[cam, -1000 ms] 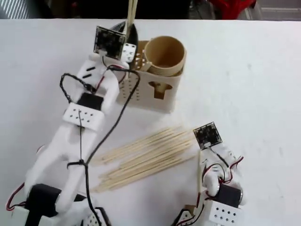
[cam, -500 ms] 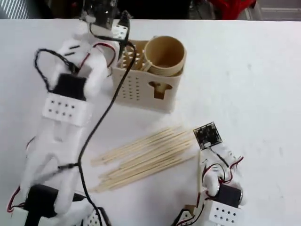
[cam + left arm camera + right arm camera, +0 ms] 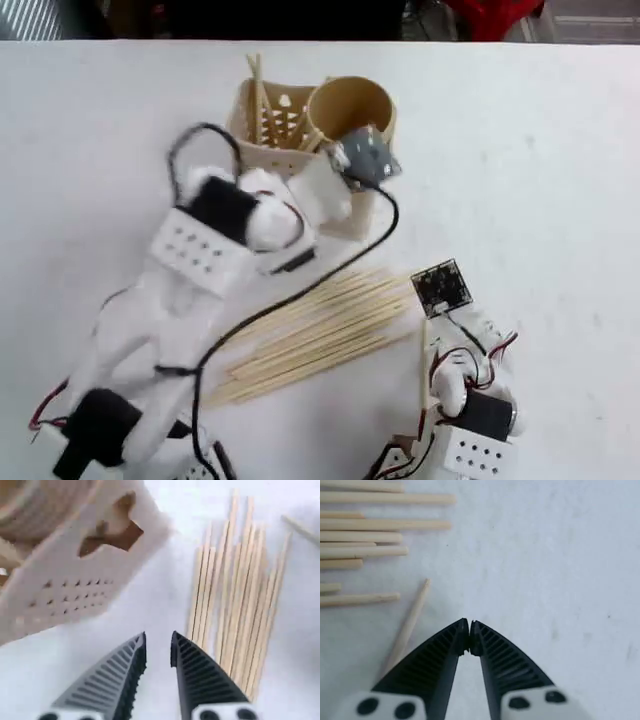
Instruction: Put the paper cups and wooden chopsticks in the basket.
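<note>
- Currently: the left end effector [image 3: 157,639] hangs over bare desk [image 3: 540,180], in the gap between the basket [image 3: 262,158] and the chopstick pile [image 3: 310,335]. Its jaws stand slightly apart and hold nothing.
- Basket: it stands upright at the far middle of the desk. The paper cups [image 3: 345,105] sit nested in one compartment. A few standing chopsticks [image 3: 256,95] lean in the other one.
- Pile: most of the sticks lie flat on the desk in a loose fan, near the basket but not touching it. In the left wrist view the nearest sticks are just beside one jaw.
- Right end effector [image 3: 469,625]: it is clenched tip to tip with nothing between, low over the desk past the pile's end. A stray chopstick [image 3: 407,627] lies just beside it, apart from the rest.
- Step in hand, my judgement: the cups are done and the chopstick transfer is partly done. The left arm looks set for another pick.
- Next move, my judgement: shift sideways onto the pile's edge, widen the jaws and come down across one or a few sticks. Then clamp, lift, tip them upright and release them beside the standing ones.
</note>
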`<state>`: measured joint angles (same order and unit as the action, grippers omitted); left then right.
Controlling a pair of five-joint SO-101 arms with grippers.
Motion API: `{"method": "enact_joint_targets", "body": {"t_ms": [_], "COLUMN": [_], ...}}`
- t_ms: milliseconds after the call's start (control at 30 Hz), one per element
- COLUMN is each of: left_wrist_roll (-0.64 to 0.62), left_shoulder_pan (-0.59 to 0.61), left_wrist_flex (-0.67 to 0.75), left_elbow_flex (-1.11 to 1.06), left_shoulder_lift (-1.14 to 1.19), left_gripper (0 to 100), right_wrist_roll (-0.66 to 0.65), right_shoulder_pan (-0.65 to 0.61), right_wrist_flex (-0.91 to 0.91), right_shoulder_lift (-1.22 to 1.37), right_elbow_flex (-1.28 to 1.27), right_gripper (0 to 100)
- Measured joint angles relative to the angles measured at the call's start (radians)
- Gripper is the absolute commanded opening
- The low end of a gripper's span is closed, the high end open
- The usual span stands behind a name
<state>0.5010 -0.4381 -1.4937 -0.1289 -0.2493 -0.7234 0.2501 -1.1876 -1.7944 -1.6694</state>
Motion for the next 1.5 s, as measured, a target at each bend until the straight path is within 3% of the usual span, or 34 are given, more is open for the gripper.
{"method": "enact_joint_targets", "body": {"t_ms": [200,333,700,933,1067,1333,1500], "left_wrist_roll": [0.04,0.044,0.046,0.046,0.046,0.046,0.046], "left_shoulder_pan": [-0.008,-0.005,-0.005,-0.008,-0.009,-0.009,-0.003], "left_wrist_flex": [0.436,0.58,0.479,0.361,0.299,0.273,0.216], "left_elbow_flex": [-0.408,-0.459,-0.285,-0.153,-0.087,-0.061,-0.063], "left_shoulder_lift": [0.101,0.221,0.485,0.585,0.635,0.644,0.519], "left_gripper": [15,15,15,3,2,2,2], "right_wrist_roll": [0.0,0.0,-0.002,-0.002,-0.002,-0.002,-0.002], "right_shoulder_pan": [0.0,0.0,0.0,0.0,0.0,0.0,0.0], "right_wrist_flex": [0.0,0.0,0.0,0.0,0.0,0.0,0.0], "right_shoulder_lift": [0.0,0.0,0.0,0.0,0.0,0.0,0.0], "right_elbow_flex": [0.0,0.0,0.0,0.0,0.0,0.0,0.0], "right_gripper": [1.8,1.8,1.8,1.8,1.8,1.8,1.8]}}
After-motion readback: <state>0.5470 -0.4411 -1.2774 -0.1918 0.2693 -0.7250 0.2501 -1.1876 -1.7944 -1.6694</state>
